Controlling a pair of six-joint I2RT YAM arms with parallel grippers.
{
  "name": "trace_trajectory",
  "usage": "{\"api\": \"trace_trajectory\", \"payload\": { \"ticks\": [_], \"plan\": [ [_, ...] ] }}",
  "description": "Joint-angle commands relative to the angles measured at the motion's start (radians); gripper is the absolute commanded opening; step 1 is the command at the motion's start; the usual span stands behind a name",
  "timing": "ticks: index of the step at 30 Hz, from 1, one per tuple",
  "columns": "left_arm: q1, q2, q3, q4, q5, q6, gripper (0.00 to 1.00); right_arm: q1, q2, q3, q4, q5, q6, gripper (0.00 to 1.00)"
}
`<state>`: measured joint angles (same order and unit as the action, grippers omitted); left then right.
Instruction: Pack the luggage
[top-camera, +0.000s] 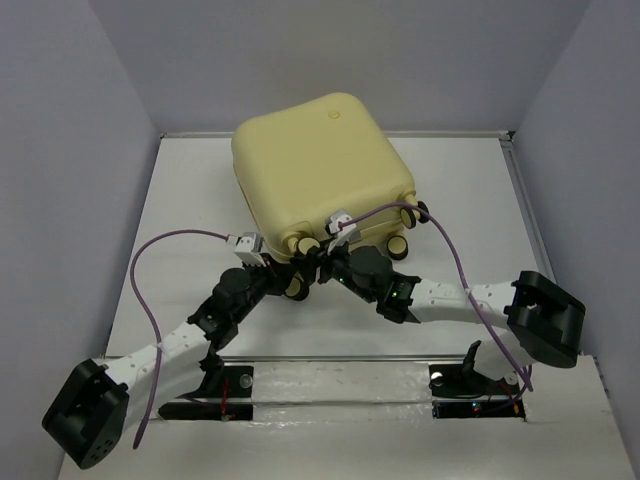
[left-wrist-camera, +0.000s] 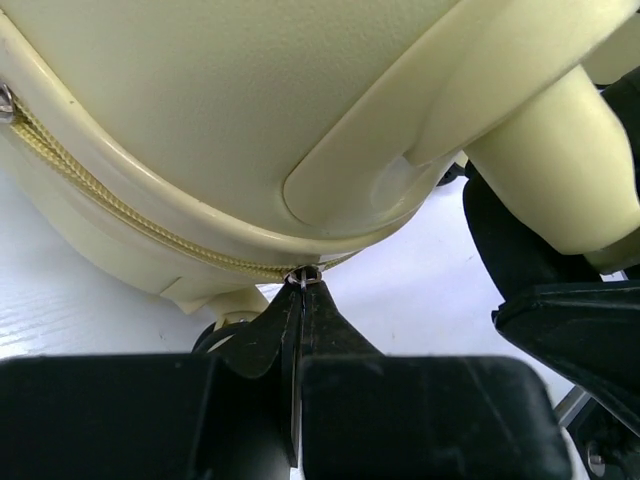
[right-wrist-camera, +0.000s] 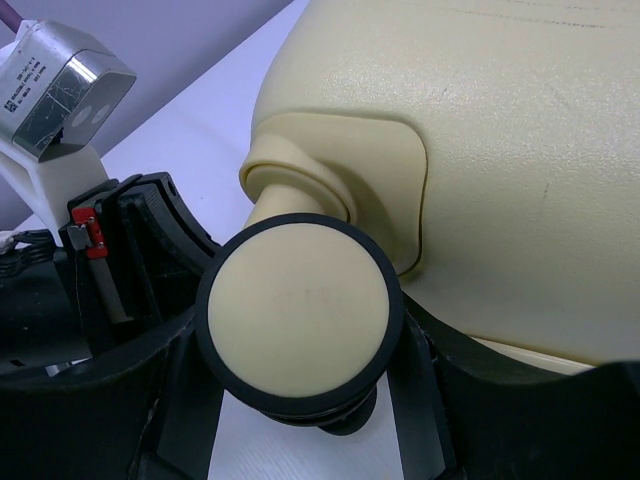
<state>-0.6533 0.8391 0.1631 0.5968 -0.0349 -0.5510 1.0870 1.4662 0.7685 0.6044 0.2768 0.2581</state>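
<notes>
The pale yellow luggage (top-camera: 315, 165) lies closed on the white table, its caster wheels toward the arms. My left gripper (top-camera: 283, 268) is at its near edge, shut on the black zipper pull tab (left-wrist-camera: 300, 315), which hangs from the slider on the yellow zipper (left-wrist-camera: 130, 225). The shell (left-wrist-camera: 250, 90) fills the top of the left wrist view. My right gripper (top-camera: 326, 258) is closed around a black-and-cream caster wheel (right-wrist-camera: 300, 310), with one finger on each side touching its rim. The shell (right-wrist-camera: 520, 150) sits just behind the wheel.
Grey walls enclose the table on three sides. More caster wheels (top-camera: 400, 243) stick out at the luggage's near right corner. The two grippers sit close together. The left wrist camera (right-wrist-camera: 60, 90) shows in the right wrist view, and the right arm (left-wrist-camera: 590, 330) in the left wrist view.
</notes>
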Motion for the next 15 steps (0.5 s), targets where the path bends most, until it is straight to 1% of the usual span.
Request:
{"api": "trace_trajectory", "payload": {
  "ticks": [1, 2, 4, 5, 6, 7, 10, 15],
  "plan": [
    [0.004, -0.063, 0.015, 0.109, -0.077, -0.003, 0.06, -0.004, -0.021, -0.012, 0.152, -0.013, 0.029, 0.07],
    [0.004, -0.069, 0.018, 0.089, -0.086, -0.004, 0.06, -0.004, -0.026, -0.018, 0.152, -0.005, 0.03, 0.07],
    [0.004, -0.078, 0.044, -0.03, -0.144, -0.01, 0.06, -0.004, -0.04, -0.043, 0.153, 0.015, 0.032, 0.07],
    [0.004, -0.081, 0.076, -0.16, -0.222, -0.038, 0.06, -0.004, -0.059, -0.052, 0.152, 0.025, 0.03, 0.07],
    [0.006, -0.081, 0.088, -0.161, -0.255, -0.05, 0.06, -0.004, -0.072, -0.063, 0.152, 0.025, 0.029, 0.07],
    [0.006, -0.083, 0.098, -0.252, -0.279, -0.059, 0.06, -0.004, -0.084, -0.075, 0.15, 0.032, 0.03, 0.07],
    [0.006, -0.118, 0.11, -0.363, -0.342, -0.09, 0.06, -0.004, -0.145, -0.138, 0.147, 0.048, 0.036, 0.07],
    [0.011, -0.164, 0.115, -0.48, -0.445, -0.122, 0.06, -0.004, -0.234, -0.19, 0.114, 0.064, 0.038, 0.07]
  ]
}}
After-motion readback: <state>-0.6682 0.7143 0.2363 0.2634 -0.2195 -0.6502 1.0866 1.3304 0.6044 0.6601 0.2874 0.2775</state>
